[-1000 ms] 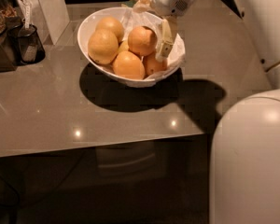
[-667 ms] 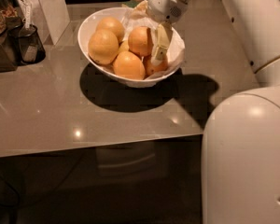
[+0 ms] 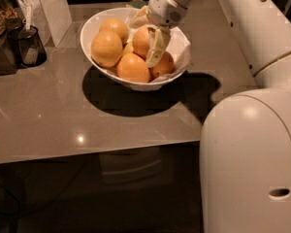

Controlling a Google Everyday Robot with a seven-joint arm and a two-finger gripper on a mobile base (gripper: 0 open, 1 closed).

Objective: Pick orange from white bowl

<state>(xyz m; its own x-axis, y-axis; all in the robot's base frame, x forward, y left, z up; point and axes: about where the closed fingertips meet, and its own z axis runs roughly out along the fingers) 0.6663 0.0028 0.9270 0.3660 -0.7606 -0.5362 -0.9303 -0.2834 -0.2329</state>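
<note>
The white bowl (image 3: 144,85) stands on the grey table top, lined with crumpled white paper (image 3: 182,45). It holds several round fruits. A deep orange one (image 3: 140,41) lies in the middle, with two more oranges (image 3: 133,68) (image 3: 165,65) in front of it. Two paler yellow-orange fruits (image 3: 106,48) lie to the left. My gripper (image 3: 153,51) reaches down into the bowl from the upper right and sits against the right side of the middle orange, between it and the front right orange.
A dark cup with a utensil (image 3: 27,43) and a dark box (image 3: 0,42) stand at the far left, with a white carton (image 3: 49,6) behind them. My white arm and body (image 3: 252,149) fill the right side. The table's front edge (image 3: 97,152) runs below the bowl.
My gripper has moved left and a little lower inside the bowl, from the right rim toward the middle orange. The fruits have not shifted.
</note>
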